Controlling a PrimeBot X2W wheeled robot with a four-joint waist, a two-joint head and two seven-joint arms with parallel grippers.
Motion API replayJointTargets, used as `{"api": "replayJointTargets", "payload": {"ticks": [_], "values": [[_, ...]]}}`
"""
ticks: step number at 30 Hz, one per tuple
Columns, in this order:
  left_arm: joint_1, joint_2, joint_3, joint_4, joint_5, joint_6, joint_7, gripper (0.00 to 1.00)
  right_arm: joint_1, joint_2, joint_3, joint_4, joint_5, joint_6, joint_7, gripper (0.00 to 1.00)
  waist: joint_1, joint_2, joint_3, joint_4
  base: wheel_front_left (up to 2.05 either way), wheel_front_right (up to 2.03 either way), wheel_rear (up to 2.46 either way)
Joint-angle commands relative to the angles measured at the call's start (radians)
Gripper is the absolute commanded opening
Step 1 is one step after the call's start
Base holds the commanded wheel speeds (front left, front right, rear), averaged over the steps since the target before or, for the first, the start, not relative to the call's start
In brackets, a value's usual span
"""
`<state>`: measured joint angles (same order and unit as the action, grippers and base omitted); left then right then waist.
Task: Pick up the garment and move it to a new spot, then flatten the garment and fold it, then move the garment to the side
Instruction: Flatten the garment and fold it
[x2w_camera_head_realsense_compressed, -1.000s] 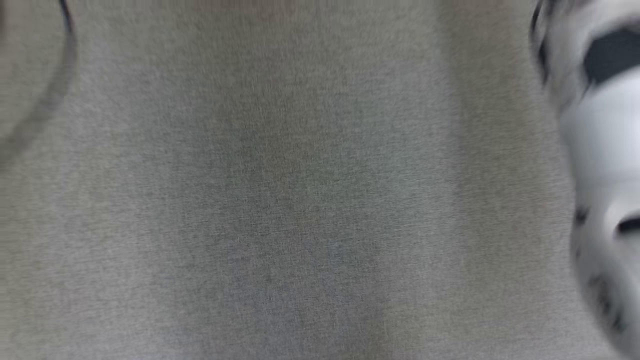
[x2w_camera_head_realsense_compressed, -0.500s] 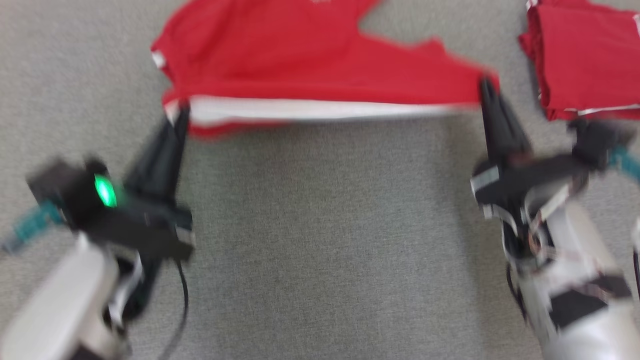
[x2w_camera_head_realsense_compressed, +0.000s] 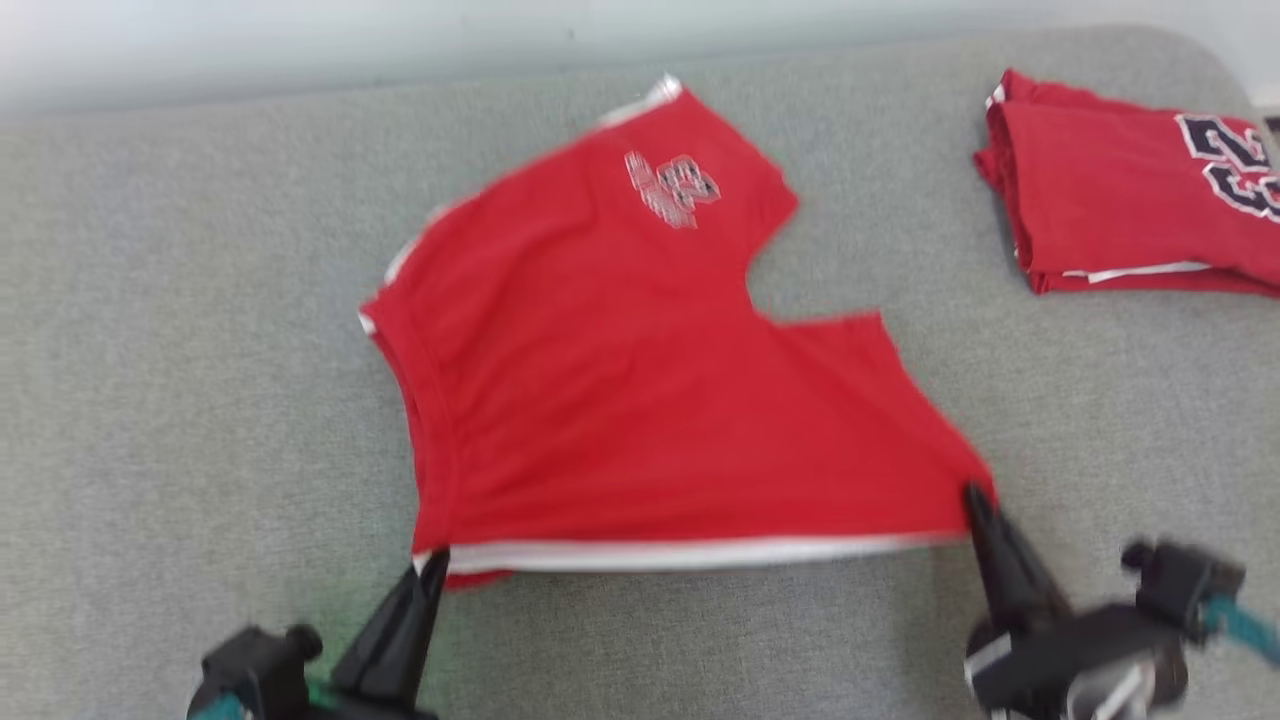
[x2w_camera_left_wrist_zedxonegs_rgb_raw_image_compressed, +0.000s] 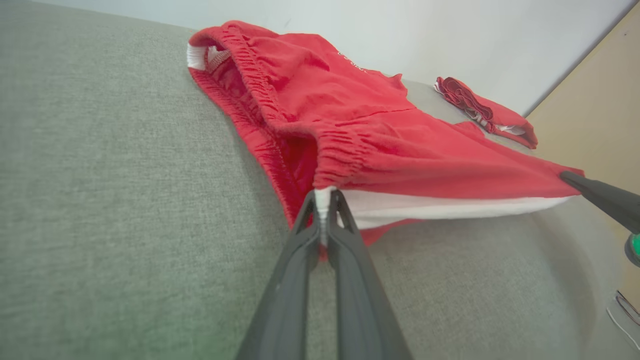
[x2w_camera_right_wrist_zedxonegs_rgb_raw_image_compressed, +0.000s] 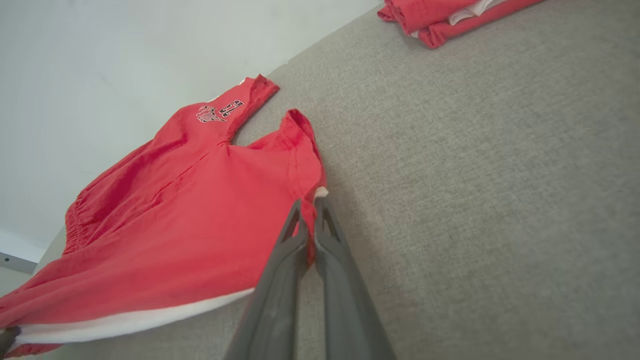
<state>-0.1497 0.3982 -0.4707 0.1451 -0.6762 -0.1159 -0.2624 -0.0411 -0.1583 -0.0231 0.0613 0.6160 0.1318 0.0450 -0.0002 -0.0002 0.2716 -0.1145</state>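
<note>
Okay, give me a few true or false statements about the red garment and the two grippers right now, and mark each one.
1. The left gripper is shut on a corner of the garment. True.
2. The right gripper hangs open, clear of the garment. False: it is shut on the other near corner.
3. A folded red garment lies apart from it, to the right on the grey surface. True.
4. The garment is folded in half. False: it is spread out, not folded.

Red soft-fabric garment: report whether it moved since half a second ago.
Yes. The red garment came toward the robot: its white hem, earlier level with the folded red cloth pile, now lies nearer.
</note>
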Motion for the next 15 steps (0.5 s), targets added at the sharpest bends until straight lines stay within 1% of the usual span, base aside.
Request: {"api": "replayJointTargets", "payload": {"ticks": [1, 8, 13, 15], "values": [[0.028, -0.008, 0.018, 0.001, 0.012, -0.007, -0.003, 0.00, 0.043, 0.016, -0.015, -0.019, -0.009, -0.003, 0.007, 0.00, 0.0002, 0.0002, -0.030, 0.006, 0.00, 0.00, 0.00], [0.137, -0.043, 0.071, 0.008, 0.063, -0.012, -0.003, 0.00, 0.254, 0.084, -0.071, -0.115, -0.018, -0.003, 0.058, 0.00, 0.0002, 0.0002, -0.074, 0.031, 0.00, 0.00, 0.00], [0.173, -0.057, 0.061, 0.006, 0.089, -0.013, -0.003, 0.00, 0.332, 0.102, -0.075, -0.160, -0.015, -0.003, 0.083, 0.00, 0.0002, 0.0002, -0.086, 0.039, 0.00, 0.00, 0.00], [0.171, -0.056, 0.046, -0.001, 0.104, -0.013, -0.003, 0.00, 0.337, 0.105, -0.087, -0.173, -0.008, -0.003, 0.081, 0.00, 0.0002, 0.0002, -0.089, 0.043, 0.00, 0.00, 0.00]]}}
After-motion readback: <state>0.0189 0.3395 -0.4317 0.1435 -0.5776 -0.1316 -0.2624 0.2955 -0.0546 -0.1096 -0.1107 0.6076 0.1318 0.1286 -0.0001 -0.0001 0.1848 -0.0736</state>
